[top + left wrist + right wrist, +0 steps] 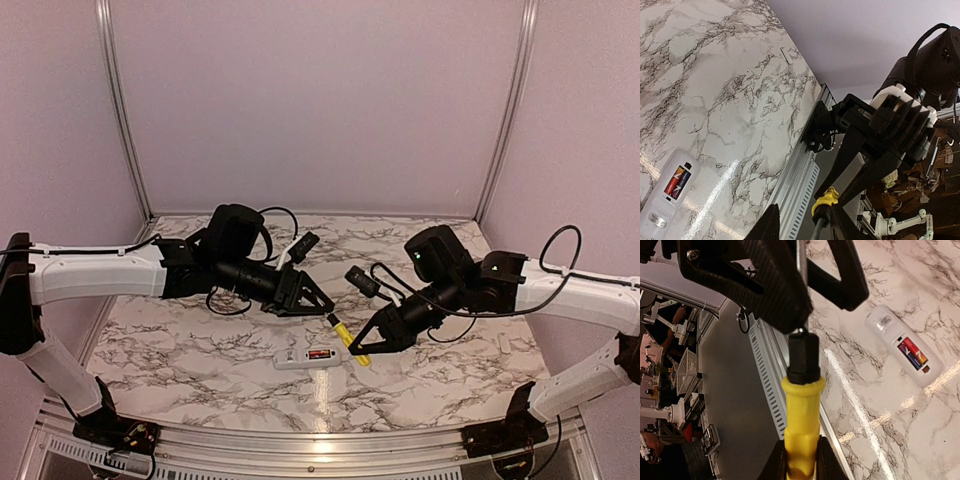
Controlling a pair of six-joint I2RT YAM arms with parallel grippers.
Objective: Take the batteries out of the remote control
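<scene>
Robotics lab, aluminium-framed booth [122,110], cluttered benches [905,192]

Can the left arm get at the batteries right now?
Probably not yet: the left gripper straddles the shaft of the screwdriver that the right gripper holds. The batteries lie uncovered in the remote control nearby.

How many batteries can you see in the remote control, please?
2, it seems: both batteries sit side by side in the open recess of the remote control, which lies back-up on the marble table. Any others would be hidden.
</scene>
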